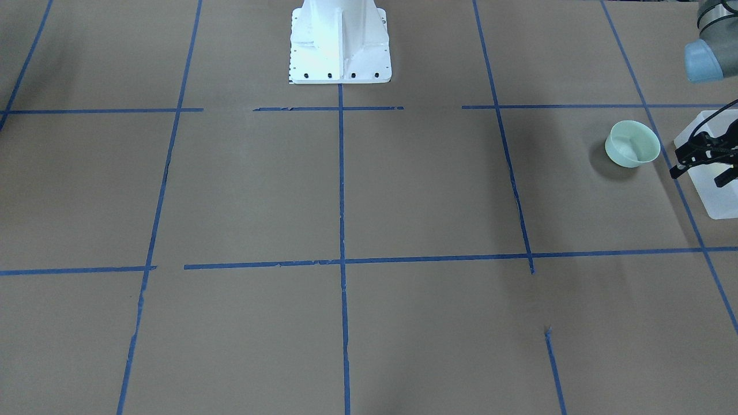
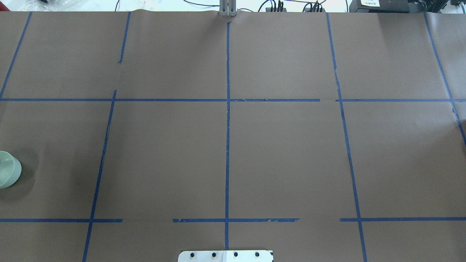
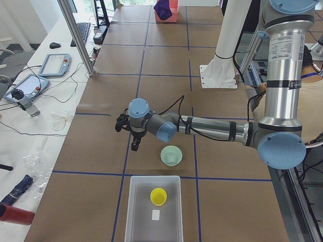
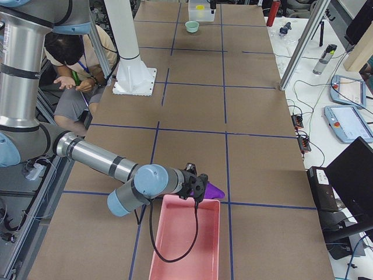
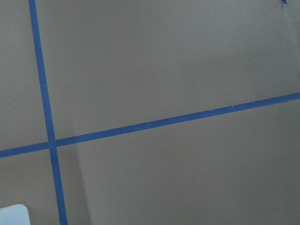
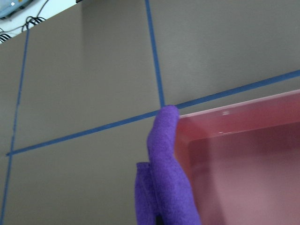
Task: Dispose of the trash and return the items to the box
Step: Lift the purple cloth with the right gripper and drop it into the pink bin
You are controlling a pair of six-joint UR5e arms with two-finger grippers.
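The mint-green bowl (image 1: 632, 144) (image 2: 7, 169) (image 3: 171, 155) stands upright on the table beside the frosted-white box (image 3: 133, 201) (image 1: 720, 202). The yellow cup (image 3: 158, 196) stands inside the box. My left gripper (image 1: 696, 177) (image 3: 126, 135) is open and empty. It hovers well above the table close to the bowl and the box's end. My right gripper (image 4: 198, 188) is shut on the purple cloth (image 4: 214, 190) (image 6: 164, 178) and holds it over the end rim of the pink bin (image 4: 183, 239) (image 6: 234, 112).
A small white scrap (image 3: 155, 215) lies in the box next to the cup. The white robot base (image 1: 340, 46) stands at the table's middle edge. A seated operator (image 4: 76, 64) is beside the base. A corner of the box (image 5: 11, 215) shows in the left wrist view.
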